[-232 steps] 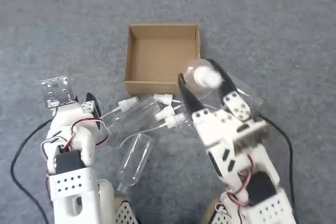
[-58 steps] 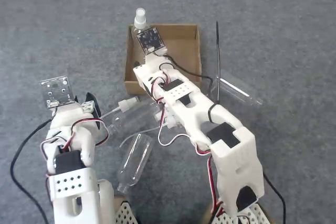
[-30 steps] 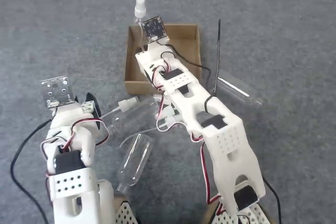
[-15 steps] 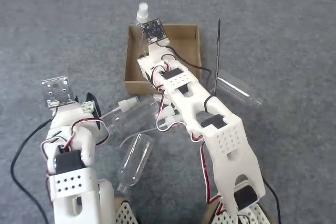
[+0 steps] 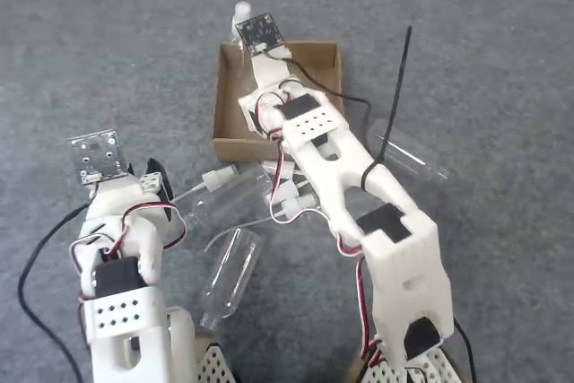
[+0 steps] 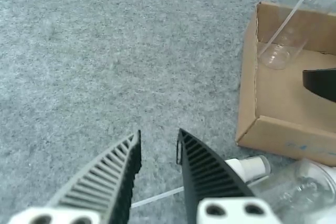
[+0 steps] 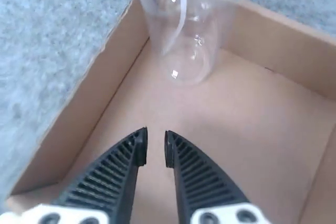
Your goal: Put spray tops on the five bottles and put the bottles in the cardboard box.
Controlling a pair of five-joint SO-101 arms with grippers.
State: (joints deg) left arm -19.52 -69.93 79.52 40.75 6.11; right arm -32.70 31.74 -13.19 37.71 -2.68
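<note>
Right claw hangs inside the brown cardboard box, its ribbed black fingers drawn nearly together with a thin slit between them and nothing held. Left claw sits low over the grey carpeted bench beside the box, fingers slightly parted and empty. The subject item, a clear plastic bottle with a white spray top, stands in the box's far left corner as the high view has it, apart from both claws. Its round base rests on the box floor, its long axis runs close to vertical, and its spray top is uppermost. The right wrist view records the transparent body, the base and a thin tube inside. In the high view the right arm hides the body, and the white top shows at the box corner. The left wrist view shows the base on the floor, just inside the box's side wall. On the bench outside the box, near its front wall, lie several loose white spray tops and several uncapped clear bottles, all on their sides.
</note>
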